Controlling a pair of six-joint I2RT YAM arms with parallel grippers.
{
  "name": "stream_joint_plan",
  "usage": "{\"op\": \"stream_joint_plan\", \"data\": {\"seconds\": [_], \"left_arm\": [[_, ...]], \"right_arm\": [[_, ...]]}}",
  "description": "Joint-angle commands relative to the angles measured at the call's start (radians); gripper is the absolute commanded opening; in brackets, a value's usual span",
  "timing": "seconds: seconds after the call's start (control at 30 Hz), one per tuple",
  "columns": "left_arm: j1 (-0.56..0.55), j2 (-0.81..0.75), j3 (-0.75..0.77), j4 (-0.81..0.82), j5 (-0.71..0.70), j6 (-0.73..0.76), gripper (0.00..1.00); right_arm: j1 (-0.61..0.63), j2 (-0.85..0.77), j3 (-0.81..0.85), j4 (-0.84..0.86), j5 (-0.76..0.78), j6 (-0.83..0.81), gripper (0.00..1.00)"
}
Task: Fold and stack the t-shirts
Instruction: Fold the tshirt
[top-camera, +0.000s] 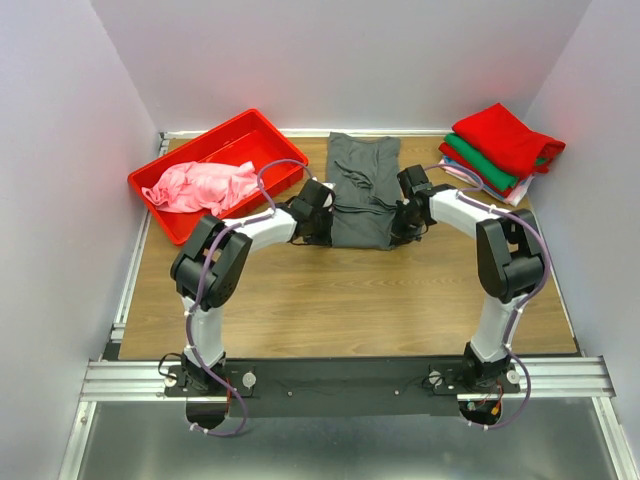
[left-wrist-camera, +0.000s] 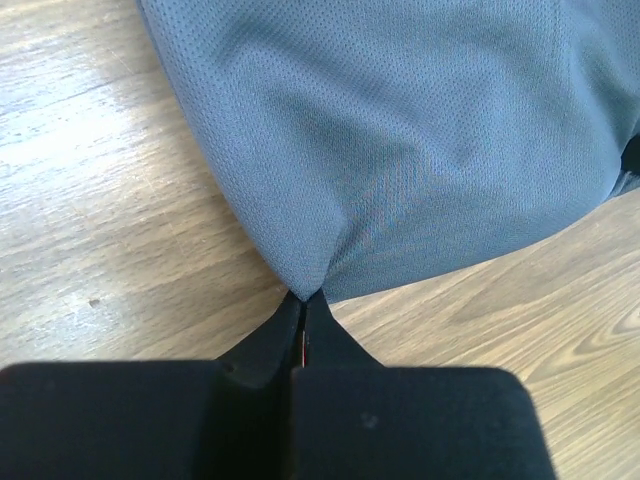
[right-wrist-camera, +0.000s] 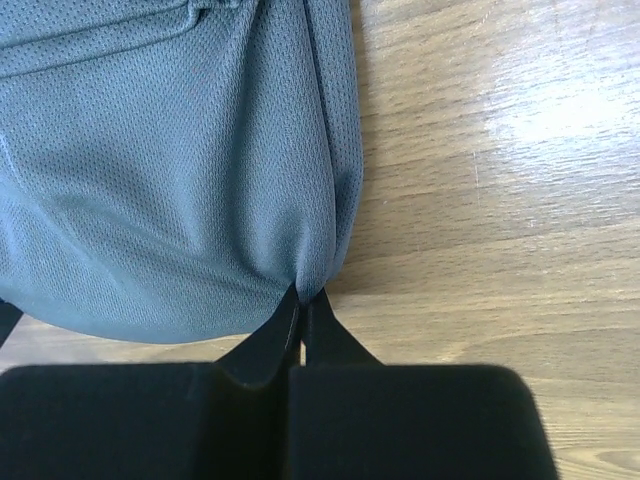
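A dark grey t-shirt (top-camera: 362, 195) lies folded into a narrow strip at the table's middle back. My left gripper (top-camera: 322, 222) is shut on its near left corner, and the wrist view shows the cloth (left-wrist-camera: 420, 140) pinched at the fingertips (left-wrist-camera: 305, 298). My right gripper (top-camera: 403, 222) is shut on the near right corner, the grey fabric (right-wrist-camera: 170, 170) bunching where the jaws (right-wrist-camera: 305, 292) meet. A pink t-shirt (top-camera: 203, 186) lies crumpled in the red bin (top-camera: 262, 128). Folded red, green and pale pink t-shirts (top-camera: 500, 148) are stacked at the back right.
The red bin takes up the back left corner of the wooden table (top-camera: 340, 300). White walls close in the left, back and right sides. The arms' bases (top-camera: 340, 380) sit on the metal rail at the near edge.
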Motion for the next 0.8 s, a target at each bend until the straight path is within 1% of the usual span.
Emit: {"op": "stream_joint_plan", "data": {"seconds": [0.0, 0.13, 0.27, 0.4, 0.63, 0.77], "left_arm": [[-0.01, -0.017, 0.006, -0.099, -0.031, 0.008, 0.0], [-0.01, -0.111, 0.015, -0.145, -0.018, -0.015, 0.0], [-0.015, -0.238, -0.005, -0.162, -0.006, -0.043, 0.0], [-0.03, -0.312, -0.043, -0.178, 0.009, -0.066, 0.0], [-0.098, -0.378, -0.107, -0.205, 0.006, -0.098, 0.0], [-0.122, -0.425, -0.117, -0.231, 0.002, -0.122, 0.0]], "right_arm": [[0.0, -0.058, -0.018, -0.022, -0.003, -0.014, 0.01], [0.0, -0.133, -0.02, -0.049, 0.011, -0.017, 0.02], [0.0, -0.256, -0.026, -0.091, 0.037, -0.015, 0.02], [0.0, -0.339, -0.044, -0.134, 0.02, -0.014, 0.02], [0.0, -0.472, -0.115, -0.192, -0.001, -0.001, 0.02], [0.0, -0.548, -0.158, -0.226, -0.024, 0.006, 0.02]]}}
